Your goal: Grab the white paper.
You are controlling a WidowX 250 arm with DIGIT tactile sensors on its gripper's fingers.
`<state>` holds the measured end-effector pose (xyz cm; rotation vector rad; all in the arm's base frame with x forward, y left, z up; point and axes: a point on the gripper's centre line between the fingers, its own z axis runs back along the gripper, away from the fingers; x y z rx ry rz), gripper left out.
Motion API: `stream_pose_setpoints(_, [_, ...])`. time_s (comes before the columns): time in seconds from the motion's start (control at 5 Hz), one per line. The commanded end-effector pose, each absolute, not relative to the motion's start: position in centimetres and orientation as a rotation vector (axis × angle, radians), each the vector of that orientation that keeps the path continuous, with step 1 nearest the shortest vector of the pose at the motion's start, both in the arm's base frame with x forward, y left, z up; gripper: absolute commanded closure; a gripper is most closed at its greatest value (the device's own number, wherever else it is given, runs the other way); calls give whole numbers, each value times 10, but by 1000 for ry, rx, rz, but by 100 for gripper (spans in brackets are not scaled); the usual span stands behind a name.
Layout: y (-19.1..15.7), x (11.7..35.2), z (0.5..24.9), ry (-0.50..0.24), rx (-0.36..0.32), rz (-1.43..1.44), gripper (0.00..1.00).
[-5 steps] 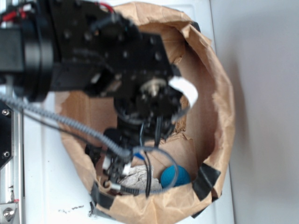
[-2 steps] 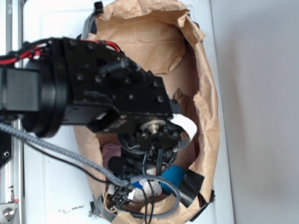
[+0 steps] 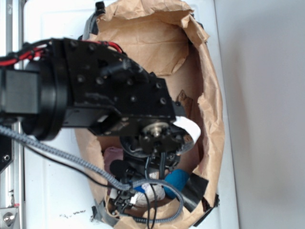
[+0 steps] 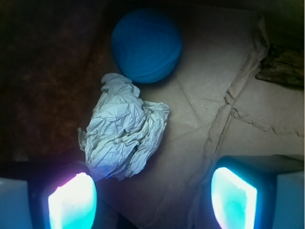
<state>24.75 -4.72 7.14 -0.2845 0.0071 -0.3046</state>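
White tabletop (image 3: 52, 205) carries a brown paper bag (image 3: 212, 105); the arm reaches inside it. On the bag's creased floor, the white paper (image 4: 123, 133) lies at 6 o'clock of the blue ball (image 4: 147, 44), touching it. Gripper (image 4: 152, 193) is spread wide, paper by its left finger (image 4: 71, 202), nothing pinched.
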Motion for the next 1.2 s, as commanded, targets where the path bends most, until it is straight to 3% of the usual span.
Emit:
stream_pose_setpoints(0.0, [-41,268,81,-143,-295,-266,0])
stream_pose_setpoints(0.2, [-33,269,84,-159,-299,-270,0])
stream_pose_setpoints(0.4, [-19,275,79,-221,-218,-211,0])
stream_pose_setpoints(0.8, [-40,270,85,-172,-386,-240,0])
stream_pose_setpoints(1.0, [-58,266,87,-138,-427,-256,0])
